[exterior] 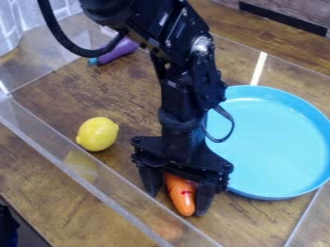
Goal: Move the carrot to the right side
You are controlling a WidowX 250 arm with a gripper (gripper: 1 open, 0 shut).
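Note:
The orange carrot lies on the wooden table near the front edge, its lower body showing between the fingers while its green top is hidden behind the gripper. My black gripper points straight down and stands open, one finger on each side of the carrot, low over the table. Whether the fingers touch the carrot I cannot tell.
A blue plate lies just right of the gripper. A yellow lemon sits to the left. A purple eggplant lies at the back, partly behind the arm. Clear plastic walls border the left and front.

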